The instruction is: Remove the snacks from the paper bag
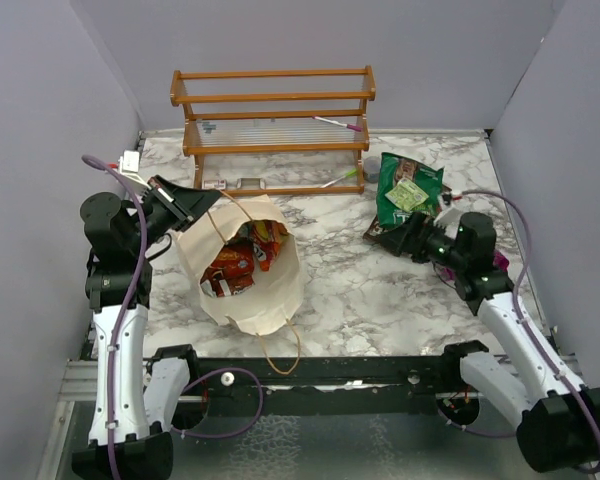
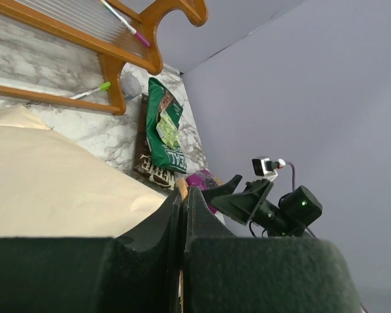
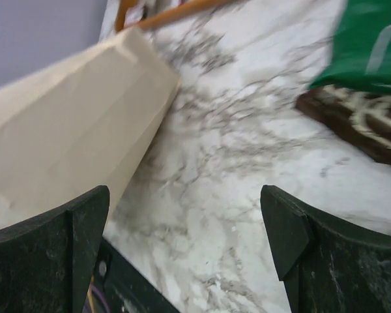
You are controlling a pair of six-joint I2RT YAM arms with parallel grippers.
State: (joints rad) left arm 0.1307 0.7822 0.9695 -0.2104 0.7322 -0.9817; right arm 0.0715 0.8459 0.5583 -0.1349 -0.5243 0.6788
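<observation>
Right hand (image 3: 186, 215) (wide) over marble (image 3: 215, 150) beside paper bag (image 3: 72, 137)

One paper bag (image 1: 270, 305): cream-beige, tan cord handles, mouth gaping upward, on the desk's (image 1: 350, 280) left half, with orange-red packets (image 1: 235, 265) inside. Green packet (image 1: 412, 180), white lettering, lay far right over a brown packet (image 1: 382, 232), with a light green packet (image 1: 410, 197) on top.

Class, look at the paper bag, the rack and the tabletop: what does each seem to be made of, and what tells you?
The paper bag looks like matte cream paper, judging by its creases and folded walls. The rack is apparently varnished wood, orange-brown with a slight sheen. The tabletop looks like marble, white with grey veins, though it could be stone or a printed laminate.
</observation>
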